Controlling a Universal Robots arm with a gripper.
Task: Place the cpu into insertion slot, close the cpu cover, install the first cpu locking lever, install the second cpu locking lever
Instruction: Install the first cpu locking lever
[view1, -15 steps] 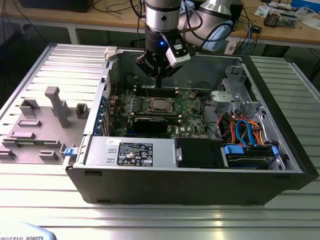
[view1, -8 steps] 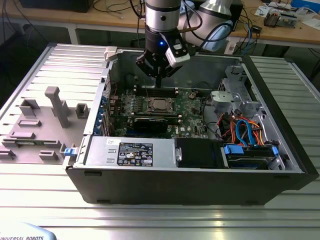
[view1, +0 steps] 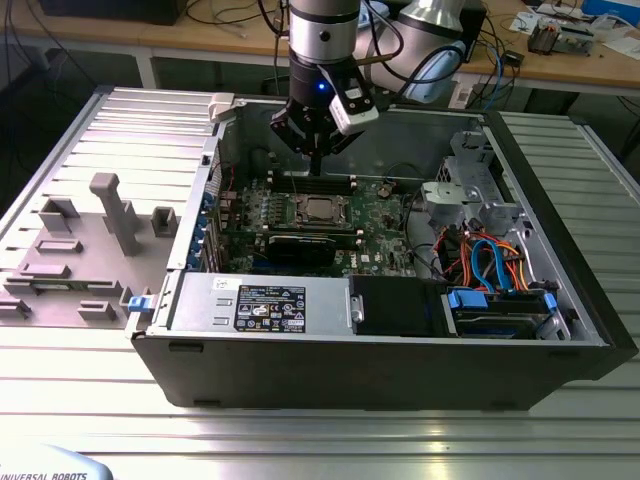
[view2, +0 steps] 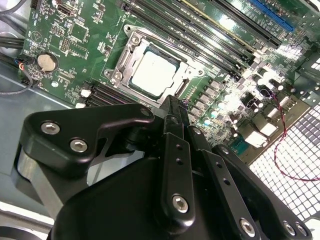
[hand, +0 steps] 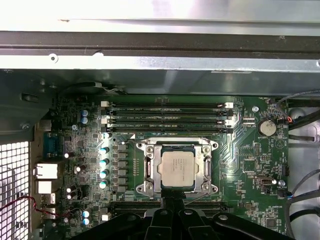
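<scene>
Meanwhile, pictured over an open computer case (view1: 400, 372) resting on a ribbed metal table (view1: 300, 430). Hung point-down above the green motherboard (view1: 385, 225), with the gripper (view1: 315, 168) drawn fully together at the fingers and clasping nothing. Held just to the far side of the socket, over the long memory slots (view1: 352, 183); not touching the board. Found the cpu (view1: 320, 208) already seated flat in the insertion slot (hand: 142, 148), dull silver top facing up, near the middle of the board. Seen in both wrist views with the cpu cover (hand: 201, 168) (view2: 186, 74) folded down around it, with the frame hugging the chip's edges and leaving the silver top bare through the cut-out. Flanked on the exterior view's left by a grey plastic fixture (view1: 115, 210), right beside the case. Bordered along the near wall by a labelled power supply (view1: 260, 302) and, toward the exterior view's right, by a bundle of orange and blue cables (view1: 490, 262).
</scene>
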